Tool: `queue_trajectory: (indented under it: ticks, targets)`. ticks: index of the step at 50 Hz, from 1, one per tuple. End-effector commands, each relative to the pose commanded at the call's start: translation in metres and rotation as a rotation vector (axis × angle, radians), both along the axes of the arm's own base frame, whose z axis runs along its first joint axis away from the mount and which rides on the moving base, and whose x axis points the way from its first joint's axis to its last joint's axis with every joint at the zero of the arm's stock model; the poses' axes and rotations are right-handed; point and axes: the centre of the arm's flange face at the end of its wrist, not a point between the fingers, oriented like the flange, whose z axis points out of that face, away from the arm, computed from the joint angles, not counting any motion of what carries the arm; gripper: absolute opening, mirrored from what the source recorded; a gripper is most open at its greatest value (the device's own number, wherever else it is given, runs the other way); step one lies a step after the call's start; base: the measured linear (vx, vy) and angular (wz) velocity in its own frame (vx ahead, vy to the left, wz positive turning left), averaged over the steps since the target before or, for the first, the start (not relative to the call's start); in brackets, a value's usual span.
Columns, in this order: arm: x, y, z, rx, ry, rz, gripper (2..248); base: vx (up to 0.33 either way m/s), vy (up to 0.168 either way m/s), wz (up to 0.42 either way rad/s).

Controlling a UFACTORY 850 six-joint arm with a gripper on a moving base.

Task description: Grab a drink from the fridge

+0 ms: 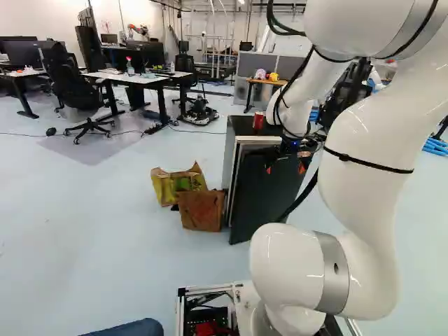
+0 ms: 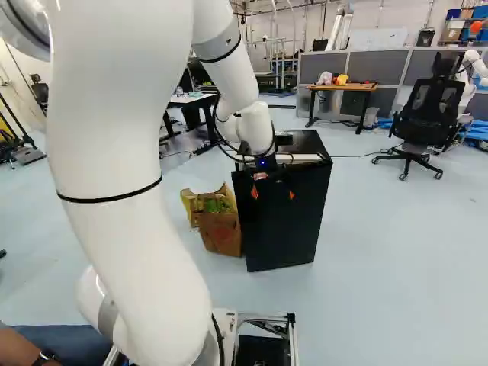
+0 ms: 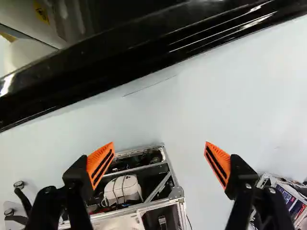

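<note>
My gripper (image 1: 285, 169), also in the right base view as gripper (image 2: 273, 194), points down at the robot-side face of the black fridge door (image 2: 278, 236). The door appears slightly ajar, with a pale strip (image 1: 259, 140) between it and the fridge body. On the fridge top (image 2: 309, 142) stands a red can (image 1: 258, 121), just beside the arm in the left base view. In the wrist view the gripper (image 3: 159, 146) has its orange-padded fingers wide apart, nothing between them; the door's glossy black edge (image 3: 144, 57) crosses ahead of them. The fridge's contents cannot be made out.
A yellow bag (image 1: 165, 187) and a brown paper bag (image 1: 201, 210) stand on the floor beside the fridge. Farther back are desks (image 1: 133, 78), a wooden table (image 2: 343, 88) and an office chair (image 2: 427, 114). Another robot (image 2: 469, 69) stands at the far right. A person's arm (image 2: 21, 352) shows near the base.
</note>
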Motion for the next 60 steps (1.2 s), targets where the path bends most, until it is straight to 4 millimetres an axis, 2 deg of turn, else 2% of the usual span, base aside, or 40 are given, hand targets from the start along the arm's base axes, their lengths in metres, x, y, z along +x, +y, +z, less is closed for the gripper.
queue_trajectory:
  ticks: [42,60]
  targets:
    - [0.033,0.001,0.0,-0.006,-0.017,0.024,247,0.0,0.0,0.0]
    - [0.039,0.001,0.0,-0.007,-0.021,0.028,247,0.0,0.0,0.0]
